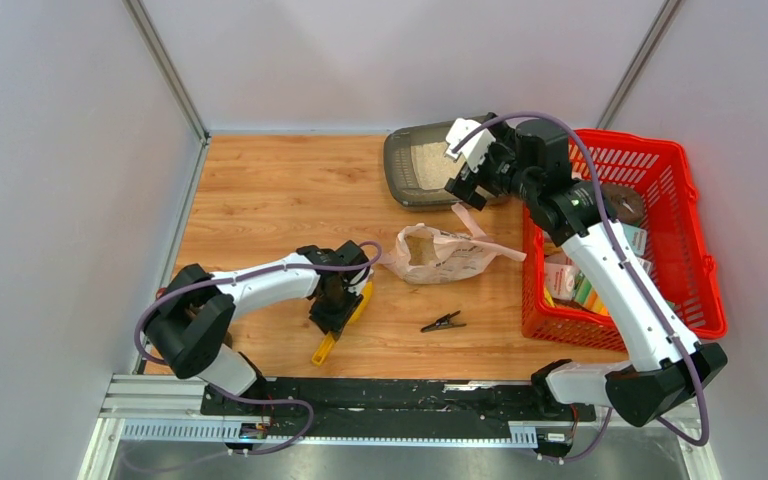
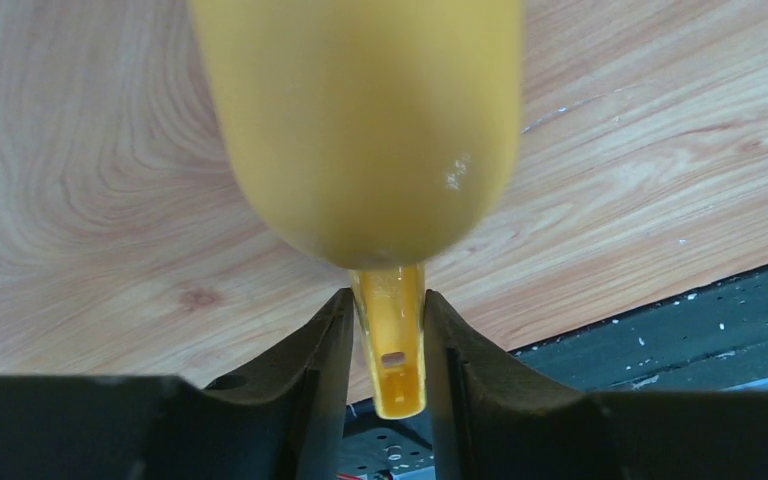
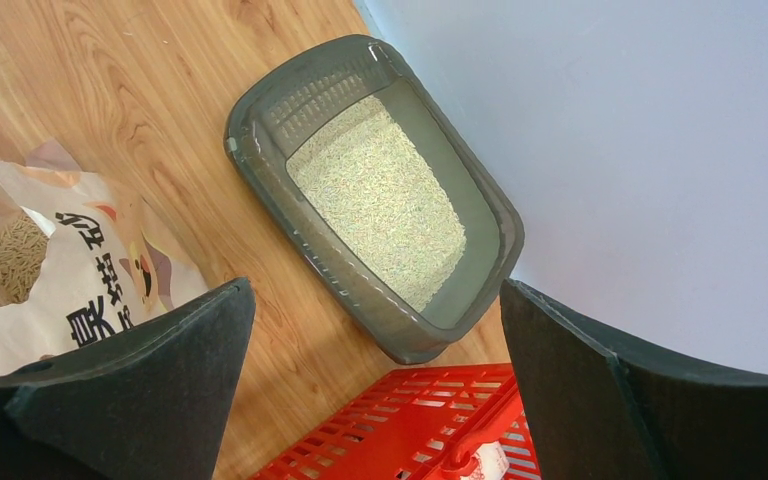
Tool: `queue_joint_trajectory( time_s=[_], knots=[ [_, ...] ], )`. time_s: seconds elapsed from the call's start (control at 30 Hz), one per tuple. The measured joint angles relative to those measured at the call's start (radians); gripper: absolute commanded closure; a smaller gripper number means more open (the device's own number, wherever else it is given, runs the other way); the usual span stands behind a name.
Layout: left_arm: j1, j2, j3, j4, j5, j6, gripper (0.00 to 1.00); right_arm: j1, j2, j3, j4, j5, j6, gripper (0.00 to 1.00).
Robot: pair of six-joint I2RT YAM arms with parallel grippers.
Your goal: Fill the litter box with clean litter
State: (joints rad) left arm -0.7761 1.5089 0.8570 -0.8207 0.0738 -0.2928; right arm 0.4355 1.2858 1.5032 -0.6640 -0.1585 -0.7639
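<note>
From above, the litter box point(image 1: 400, 175) sits at the far edge of the wooden table point(image 1: 260, 200), close to the back wall and just left of the red mesh basket point(image 1: 660, 160). It is a shallow, dark grey-brown tray with rounded corners and a wide rim. A pale patch of clean litter point(image 1: 430, 165) lies inside it. The right gripper point(image 1: 470, 192) hangs over the tray's right end with its jaws spread and nothing between them. An opened litter bag point(image 1: 440, 252) lies on its side mid-table, and a black clip point(image 1: 443, 322) lies nearer the arms. The left gripper point(image 1: 338, 300) is low over the yellow scoop point(image 1: 324, 348), whose handle sticks out toward the near edge.

The left wrist camera shows the scoop point(image 2: 360, 130) filling the upper frame, bowl away from the camera. The left gripper point(image 2: 387, 300) is clamped on the narrow handle, and a dark finger point(image 2: 310, 370) presses against each side of it.

In the right wrist view, the litter box point(image 3: 260, 110) lies at an angle below, one long side beside the pale wall. Its inner walls slope down to a flat floor, with a ribbed shelf at the end nearest the bag. The litter point(image 3: 380, 200) is fine, pale beige grain with faint coloured flecks. It covers most of the floor, and the shelf is bare. The right gripper point(image 3: 375, 285) is wide open, its fingers point(image 3: 160, 380) framing the tray and touching nothing. The bag point(image 3: 80, 260) shows at left with tan pellets in its mouth, and the basket point(image 3: 390, 420) at the bottom edge.
</note>
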Motion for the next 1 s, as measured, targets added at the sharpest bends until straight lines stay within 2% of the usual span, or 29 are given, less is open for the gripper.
queue_joint_trajectory(
  time_s=[0.27,0.3,0.37,0.53,0.67,0.83,1.0],
  knots=[
    [0.005,0.044,0.010,-0.001,0.030,0.007,0.68,0.000,0.017,-0.001,0.027,0.004,0.000,0.00],
    [0.005,0.048,0.014,-0.003,0.032,0.010,0.85,0.000,0.025,0.000,0.033,0.003,0.000,0.00],
    [0.005,0.058,0.023,-0.009,0.040,0.022,1.00,0.000,0.040,0.000,0.034,0.003,0.000,0.00],
    [0.006,0.070,0.043,-0.003,0.070,0.080,1.00,0.000,0.079,0.016,0.029,0.003,0.000,0.00],
    [0.051,0.051,0.068,0.002,0.131,0.149,1.00,0.000,0.085,0.062,0.013,-0.007,0.011,0.00],
    [0.211,-0.018,0.141,-0.043,0.293,0.282,1.00,0.000,0.064,0.098,0.010,-0.084,0.044,0.00],
    [0.336,0.014,0.374,-0.193,0.540,0.519,1.00,0.000,0.056,0.160,-0.031,-0.238,0.084,0.01]
  ],
)
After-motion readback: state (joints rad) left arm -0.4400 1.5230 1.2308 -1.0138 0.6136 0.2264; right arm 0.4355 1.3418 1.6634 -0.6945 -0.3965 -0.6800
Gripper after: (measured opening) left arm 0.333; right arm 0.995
